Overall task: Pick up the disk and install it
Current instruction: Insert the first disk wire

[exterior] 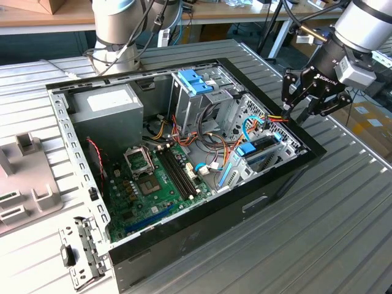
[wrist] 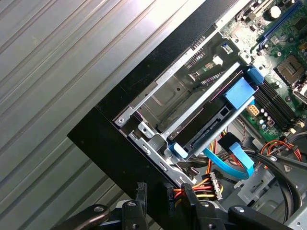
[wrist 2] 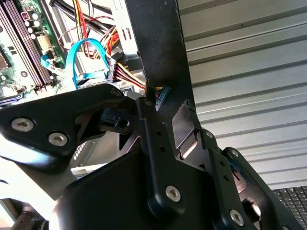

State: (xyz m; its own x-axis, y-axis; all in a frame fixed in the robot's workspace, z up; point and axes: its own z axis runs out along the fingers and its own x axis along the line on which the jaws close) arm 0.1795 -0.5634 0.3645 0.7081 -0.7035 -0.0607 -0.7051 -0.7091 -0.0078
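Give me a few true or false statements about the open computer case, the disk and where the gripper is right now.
1. The disk sits in a bay at the corner of the computer case. True.
2. The gripper holds the disk above the table. False: it holds nothing and hangs over the case's edge by the bundle of coloured wires.
3. The case lies open with the motherboard exposed. True.
4. A flat blue cable runs next to the disk. True.
5. The grey power-supply box lies outside the case on the table. False: it is inside the case, at a far corner.
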